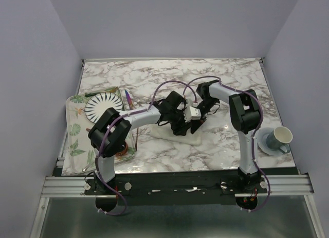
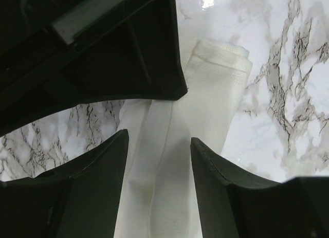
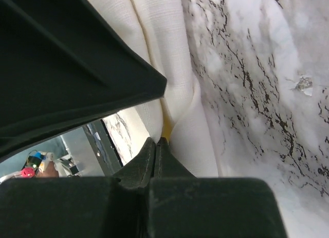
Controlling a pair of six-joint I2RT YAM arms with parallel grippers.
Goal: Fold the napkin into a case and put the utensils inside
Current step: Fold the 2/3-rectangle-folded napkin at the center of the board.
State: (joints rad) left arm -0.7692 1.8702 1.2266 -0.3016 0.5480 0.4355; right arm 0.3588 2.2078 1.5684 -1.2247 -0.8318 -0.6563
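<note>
Left wrist view: folding step in hand, left gripper [image 2: 158, 138] released just above the napkin [image 2: 205, 104], a long folded strip; right gripper [image 3: 155, 143] clenched at its edge, grip on cloth uncertain; next move probably needs a clean pinch.

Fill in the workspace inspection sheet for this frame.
Surface: veined marble table.
Job's things: napkin folded into a long strip; purple utensil beside the striped plate; fork not made out.
Clutter: striped plate on leafy placemat; cup on saucer.
Grippers: left gripper open over the napkin; right gripper shut at its edge.
Cables: purple cables along both arms.
Surroundings: lavender walls; metal rail at the near edge.
</note>
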